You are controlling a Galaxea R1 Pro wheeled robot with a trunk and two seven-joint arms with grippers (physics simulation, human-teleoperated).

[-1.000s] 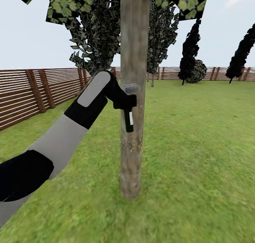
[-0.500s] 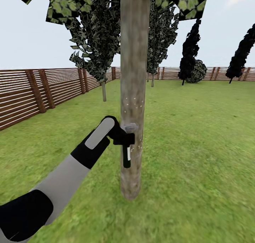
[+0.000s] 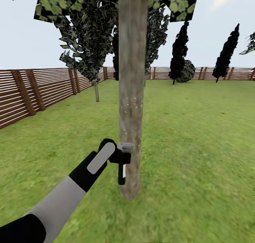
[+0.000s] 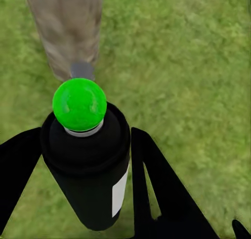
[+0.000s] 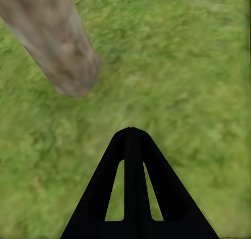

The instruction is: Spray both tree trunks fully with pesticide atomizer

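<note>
A thick grey-brown tree trunk rises just ahead of me on the garden lawn. White pesticide specks dot the bark at mid height, with more lower down. My left gripper is shut on the pesticide atomizer, low against the trunk's near side, grey head up and dark stem hanging down. In the left wrist view the atomizer shows its green top between the black fingers, pointed at the trunk. The right gripper is shut on nothing, over grass beside the trunk base.
A brown slatted fence runs along the left and back. A second leafy tree with a grey trunk stands near the fence. Near-black conifers line the back right. Open grass spreads to the right.
My left arm has dropped down the trunk with the atomizer, from chest height to near the base. Specks appeared higher on the bark. The view has shifted slightly.
</note>
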